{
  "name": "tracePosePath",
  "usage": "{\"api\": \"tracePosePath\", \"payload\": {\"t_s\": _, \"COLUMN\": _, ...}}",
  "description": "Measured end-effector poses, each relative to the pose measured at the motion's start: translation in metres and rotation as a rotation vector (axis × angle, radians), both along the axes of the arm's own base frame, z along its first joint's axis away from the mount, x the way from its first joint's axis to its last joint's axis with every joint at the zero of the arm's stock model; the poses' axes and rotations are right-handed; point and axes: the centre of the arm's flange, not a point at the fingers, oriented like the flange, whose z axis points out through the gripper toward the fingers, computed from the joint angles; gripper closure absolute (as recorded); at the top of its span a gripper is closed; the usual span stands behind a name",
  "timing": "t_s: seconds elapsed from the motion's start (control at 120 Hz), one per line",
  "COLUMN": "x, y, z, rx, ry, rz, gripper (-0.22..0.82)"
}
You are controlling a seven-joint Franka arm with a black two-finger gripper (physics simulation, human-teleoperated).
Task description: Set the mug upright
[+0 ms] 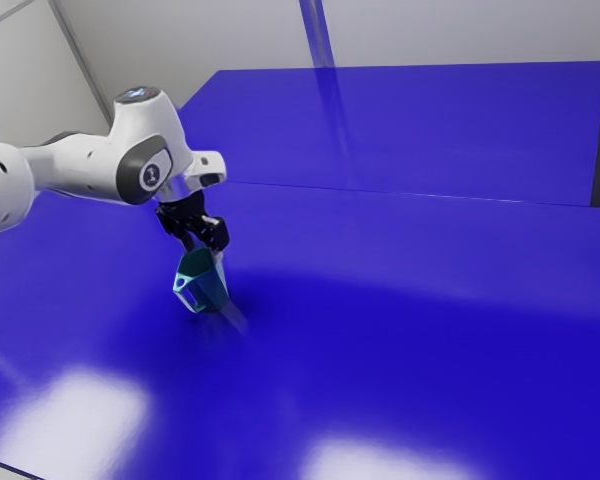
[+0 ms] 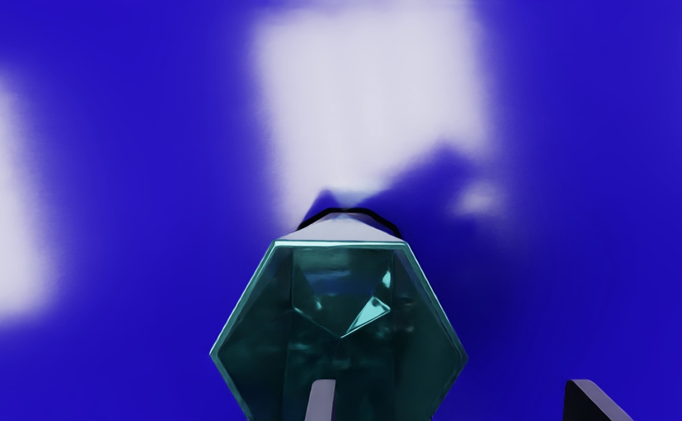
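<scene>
The gripper (image 1: 205, 248) points down at the top of a teal six-sided mug (image 1: 213, 290), whose handle is toward the exterior view's lower left. In the wrist view the mug (image 2: 341, 280) has its open mouth facing my hand, with the handle side away from the fingers. The gripper (image 2: 451, 400) is open: one finger overlaps the mouth, the other stands outside the rim, so a side wall of the mug lies between them, with a wide gap to the outer finger. Whether the mug's base rests flat is hidden.
A glossy blue table (image 1: 400, 350) surrounds the mug, with bright light reflections on it. Behind it in the exterior view are a raised blue panel (image 1: 410, 130) and a pale wall (image 1: 460, 30).
</scene>
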Motion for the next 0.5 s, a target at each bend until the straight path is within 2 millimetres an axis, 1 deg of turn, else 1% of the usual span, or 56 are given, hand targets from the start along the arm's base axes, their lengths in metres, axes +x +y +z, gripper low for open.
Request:
{"api": "tracePosePath", "payload": {"t_s": 0.05, "x": -0.002, "y": -0.001, "z": 0.013, "rx": -0.006, "ry": -0.008, "rz": 0.006, "gripper": 0.15}}
{"api": "tracePosePath", "payload": {"t_s": 0.1, "x": 0.0, "y": -0.002, "z": 0.028, "rx": -0.015, "ry": -0.017, "rz": 0.012, "gripper": 0.12}}
{"api": "tracePosePath", "payload": {"t_s": 0.208, "x": 0.014, "y": -0.004, "z": 0.067, "rx": -0.043, "ry": -0.033, "rz": 0.027, "gripper": 0.07}}
{"api": "tracePosePath", "payload": {"t_s": 0.292, "x": 0.026, "y": -0.006, "z": 0.103, "rx": -0.059, "ry": -0.048, "rz": 0.032, "gripper": 0.05}}
{"api": "tracePosePath", "payload": {"t_s": 0.392, "x": 0.033, "y": -0.006, "z": 0.141, "rx": -0.08, "ry": -0.053, "rz": 0.038, "gripper": 0.03}}
{"api": "tracePosePath", "payload": {"t_s": 0.433, "x": 0.032, "y": -0.005, "z": 0.153, "rx": -0.085, "ry": -0.051, "rz": 0.04, "gripper": 0.02}}
{"api": "tracePosePath", "payload": {"t_s": 0.5, "x": 0.03, "y": -0.004, "z": 0.164, "rx": -0.09, "ry": -0.035, "rz": 0.044, "gripper": 0.02}}
